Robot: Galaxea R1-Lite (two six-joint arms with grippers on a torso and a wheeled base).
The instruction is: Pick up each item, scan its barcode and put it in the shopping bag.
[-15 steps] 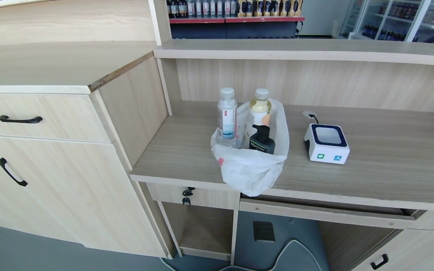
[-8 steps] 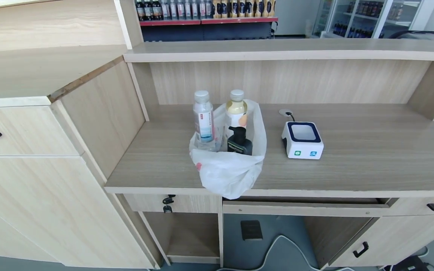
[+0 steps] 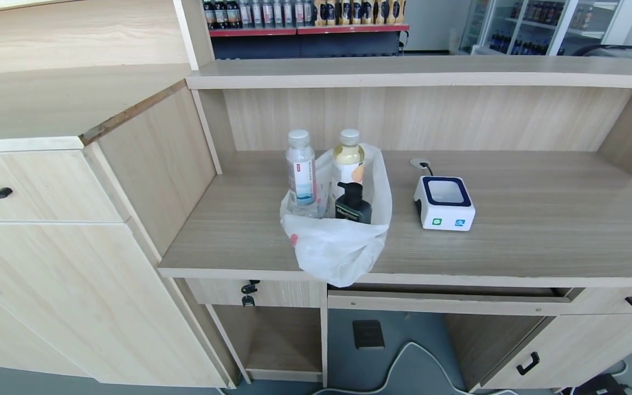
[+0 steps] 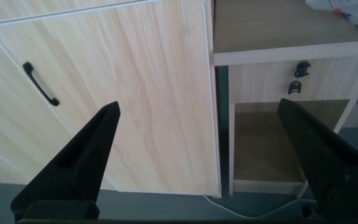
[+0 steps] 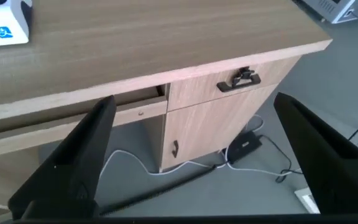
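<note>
Three bottles (image 3: 348, 159) are standing in the shopping bag (image 3: 343, 249) beside the scanner (image 3: 444, 202), so I'm judging everything scanned; left end effector (image 4: 199, 106) and right end effector (image 5: 194, 98) are hanging wide open, empty.

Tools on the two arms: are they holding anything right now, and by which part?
Nothing is held. The left tool and the right tool are both wide open and empty.

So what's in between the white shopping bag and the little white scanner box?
Nothing is there. In the head view, the stretch of wooden counter between the shopping bag and the barcode scanner is bare.
</note>
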